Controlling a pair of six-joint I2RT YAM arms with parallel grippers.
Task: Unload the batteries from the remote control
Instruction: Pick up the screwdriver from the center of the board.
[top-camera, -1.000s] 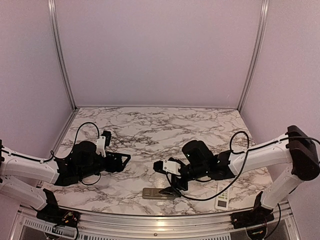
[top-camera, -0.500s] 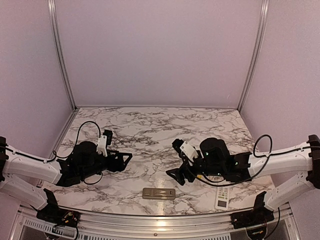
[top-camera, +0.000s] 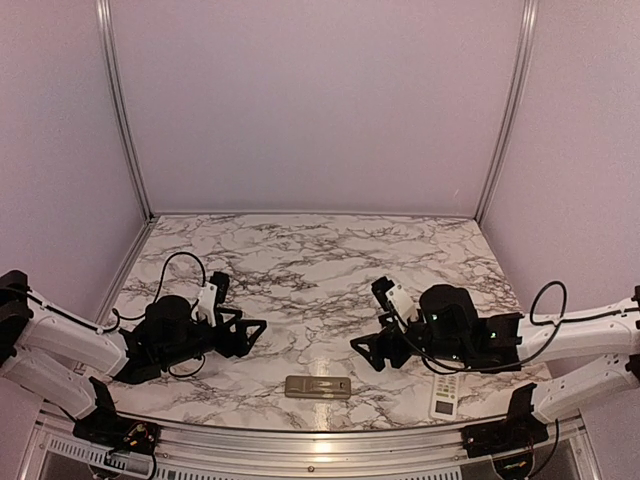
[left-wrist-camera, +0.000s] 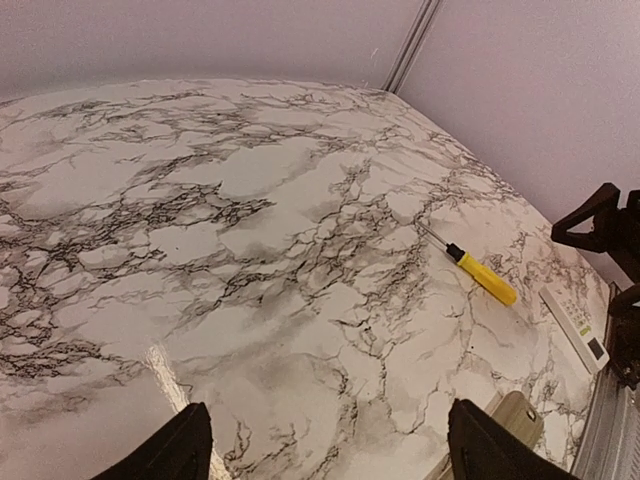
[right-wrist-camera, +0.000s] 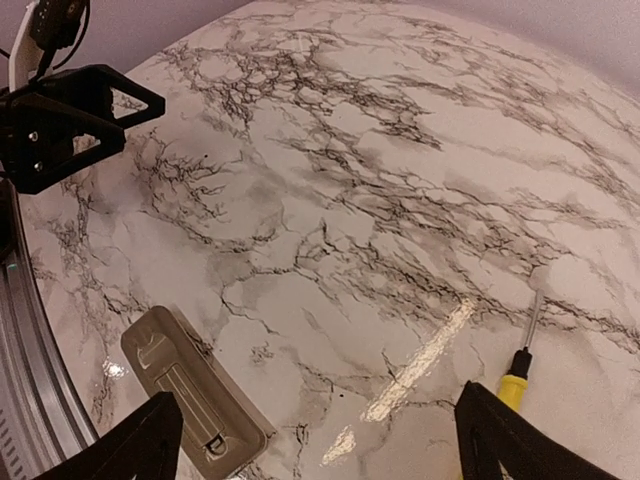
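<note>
Both arms lie low over the marble bench (top-camera: 300, 250), and neither holds or touches anything. The left gripper (top-camera: 248, 337) is over the left half of the bench and points toward the middle. Its fingers (left-wrist-camera: 170, 450) are spread wide, with only bare marble between them in the left wrist view. The right gripper (top-camera: 368, 352) is over the right half and faces the left one. Its fingers (right-wrist-camera: 135, 450) are also spread wide and hang clear of the surface. The grey remote control (top-camera: 318, 387) lies flat just beside the near edge of the bench, about midway along it. It sits between the two grippers and nearer the edge than either, apart from both. In the right wrist view its ribbed panel with a small latch faces up. The batteries cannot be made out in any view, and whether they sit inside that remote cannot be told. A white remote (top-camera: 445, 396) with buttons and a small screen lies near the near right corner, partly under the right arm. A yellow-handled screwdriver (left-wrist-camera: 482, 276) lies on the right half of the bench, between the white remote and the middle, with its metal shaft pointing toward the far edge.
</note>
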